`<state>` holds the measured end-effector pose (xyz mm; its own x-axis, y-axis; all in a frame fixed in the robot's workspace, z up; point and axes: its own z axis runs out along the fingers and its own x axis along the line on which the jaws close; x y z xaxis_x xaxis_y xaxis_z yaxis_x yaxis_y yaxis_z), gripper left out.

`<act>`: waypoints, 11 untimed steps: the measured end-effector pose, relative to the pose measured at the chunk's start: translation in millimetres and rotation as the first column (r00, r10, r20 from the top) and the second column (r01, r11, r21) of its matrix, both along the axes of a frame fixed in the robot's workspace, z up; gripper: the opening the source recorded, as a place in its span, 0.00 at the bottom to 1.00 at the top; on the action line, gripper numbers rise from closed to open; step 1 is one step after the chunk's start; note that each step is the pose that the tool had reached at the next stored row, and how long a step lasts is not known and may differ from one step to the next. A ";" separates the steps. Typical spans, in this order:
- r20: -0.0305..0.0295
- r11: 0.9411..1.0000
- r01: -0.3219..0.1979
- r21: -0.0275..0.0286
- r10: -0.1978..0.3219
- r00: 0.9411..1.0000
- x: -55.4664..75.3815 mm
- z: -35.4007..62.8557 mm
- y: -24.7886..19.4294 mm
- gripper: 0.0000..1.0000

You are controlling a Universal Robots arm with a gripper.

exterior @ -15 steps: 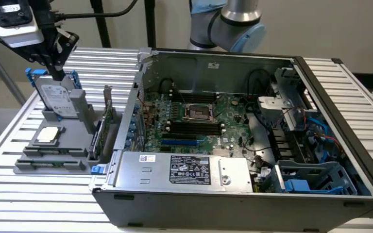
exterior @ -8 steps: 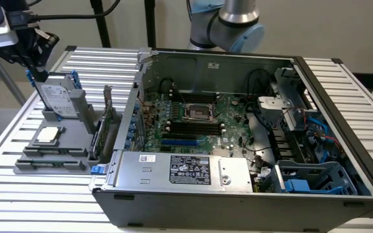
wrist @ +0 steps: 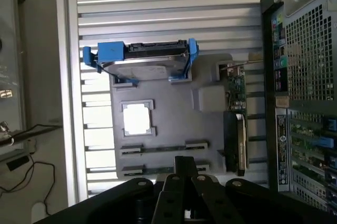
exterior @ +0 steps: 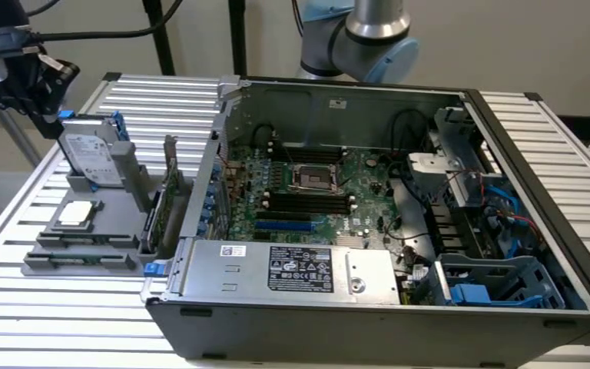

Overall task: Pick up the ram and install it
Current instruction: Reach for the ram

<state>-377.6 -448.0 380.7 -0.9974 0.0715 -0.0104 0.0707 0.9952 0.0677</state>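
Note:
The ram (wrist: 163, 149) is a thin green stick standing on edge in a slot of the grey holder (wrist: 174, 124). A second stick (wrist: 158, 171) stands in the slot beside it. In the exterior view the ram (exterior: 80, 240) sits near the holder's front, left of the open computer case (exterior: 377, 307). My gripper (wrist: 184, 165) hangs above the holder with its black fingers shut and nothing between them. It appears as a dark shape (exterior: 37, 88) high at the exterior view's far left, apart from the ram. The black memory slots (exterior: 306, 202) on the motherboard lie empty.
The holder also carries a hard drive in a blue frame (wrist: 145, 58), a square silver processor (wrist: 137, 119) and an upright expansion card (wrist: 237, 124). A silver power supply (exterior: 295, 269) fills the case's front. Cables and drive cages (exterior: 479, 223) crowd its right side.

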 end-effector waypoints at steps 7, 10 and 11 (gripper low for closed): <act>0.000 1.000 0.000 -0.001 0.000 1.000 0.0 -5.0 -29.8 0.11; 0.000 1.000 0.000 -0.003 0.000 1.000 0.0 -8.7 -34.0 0.11; 0.000 1.000 0.000 -0.004 0.000 1.000 0.0 -9.8 -34.2 0.11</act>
